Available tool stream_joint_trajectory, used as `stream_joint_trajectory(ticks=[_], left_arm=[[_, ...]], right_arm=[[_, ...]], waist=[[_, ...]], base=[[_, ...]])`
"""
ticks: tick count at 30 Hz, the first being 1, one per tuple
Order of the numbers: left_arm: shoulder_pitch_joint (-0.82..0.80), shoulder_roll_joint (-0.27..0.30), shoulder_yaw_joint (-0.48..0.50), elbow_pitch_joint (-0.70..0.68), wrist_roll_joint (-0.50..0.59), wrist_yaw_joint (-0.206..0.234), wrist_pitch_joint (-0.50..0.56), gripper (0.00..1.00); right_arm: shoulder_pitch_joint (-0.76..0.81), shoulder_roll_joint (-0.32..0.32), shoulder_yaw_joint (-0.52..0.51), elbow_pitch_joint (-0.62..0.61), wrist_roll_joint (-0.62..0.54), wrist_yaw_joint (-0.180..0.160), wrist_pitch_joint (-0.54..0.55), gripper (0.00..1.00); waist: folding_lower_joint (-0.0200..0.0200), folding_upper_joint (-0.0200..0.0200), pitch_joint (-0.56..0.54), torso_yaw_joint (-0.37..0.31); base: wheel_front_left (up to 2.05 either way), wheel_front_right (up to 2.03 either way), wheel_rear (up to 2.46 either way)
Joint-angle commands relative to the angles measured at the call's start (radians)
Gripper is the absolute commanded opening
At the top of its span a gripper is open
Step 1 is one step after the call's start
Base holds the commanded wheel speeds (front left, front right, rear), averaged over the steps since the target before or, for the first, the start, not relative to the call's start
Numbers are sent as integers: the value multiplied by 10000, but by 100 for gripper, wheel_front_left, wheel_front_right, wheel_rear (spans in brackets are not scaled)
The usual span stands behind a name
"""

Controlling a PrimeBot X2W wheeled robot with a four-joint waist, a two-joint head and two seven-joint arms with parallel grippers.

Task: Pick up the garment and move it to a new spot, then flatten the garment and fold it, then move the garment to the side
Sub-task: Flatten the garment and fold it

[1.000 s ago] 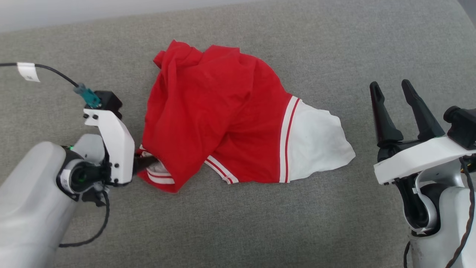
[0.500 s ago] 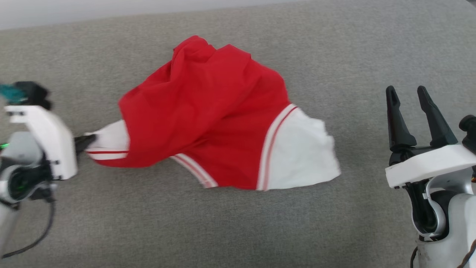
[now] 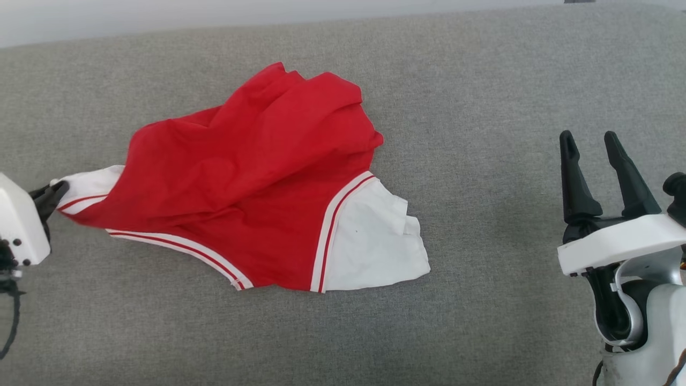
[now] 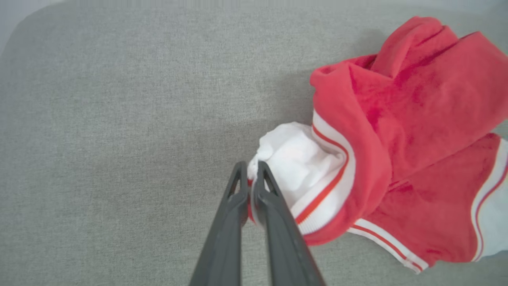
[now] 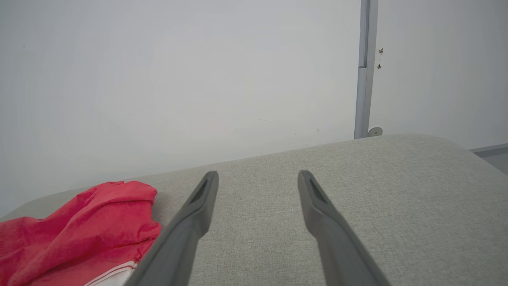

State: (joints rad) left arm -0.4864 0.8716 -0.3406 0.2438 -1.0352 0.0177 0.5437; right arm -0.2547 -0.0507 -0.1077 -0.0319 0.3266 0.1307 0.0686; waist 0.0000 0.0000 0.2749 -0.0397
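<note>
The garment [image 3: 246, 177], a red shirt with white sleeves and striped trim, lies rumpled and stretched leftward on the grey cushion [image 3: 482, 96]. At the far left edge my left gripper [image 3: 53, 188] is shut on the cuff of its white left sleeve. The left wrist view shows the garment [image 4: 397, 131] with both fingers [image 4: 274, 214] pinched together on that white cuff. My right gripper [image 3: 592, 145] stands open at the right, apart from the garment, nothing between its fingers. The right wrist view has the right gripper [image 5: 258, 178] open above bare cushion, the garment [image 5: 79, 226] at lower left.
The grey cushion's back edge meets a pale wall [image 3: 161, 16] at the top. In the right wrist view a grey vertical pole [image 5: 363, 79] runs up the wall behind the cushion [image 5: 397, 190], whose right end curves down.
My left gripper shut on the white sleeve cuff and pulled it left, dragging the garment left and stretching it out. The head camera shifted slightly. The right gripper stayed open.
</note>
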Motion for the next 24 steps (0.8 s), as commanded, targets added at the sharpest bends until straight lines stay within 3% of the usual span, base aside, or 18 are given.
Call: stream_joint_trajectory(ticks=[1,6,14,24], left_arm=[[132,-65,55,-347,-118,-23,-14,0],[412,-371,-115,-2014,-665,58,447,0],[968,-828,-1239,-4613,-331,466,1223,0],[1533,-1715,-3040,-4852,325,219,1576,0]], right_arm=[[142,-1,-14,32,5,1,-61,100],[301,-1,-95,7,-94,1,30,100],[439,-2,-162,-122,-64,1,161,100],[407,0,-70,-79,73,1,182,100]], waist=[[0,0,-105,23],[0,0,-359,89],[0,0,-505,85],[0,0,-408,-88]], base=[[0,0,0],[0,0,0],[0,0,0],[0,0,0]])
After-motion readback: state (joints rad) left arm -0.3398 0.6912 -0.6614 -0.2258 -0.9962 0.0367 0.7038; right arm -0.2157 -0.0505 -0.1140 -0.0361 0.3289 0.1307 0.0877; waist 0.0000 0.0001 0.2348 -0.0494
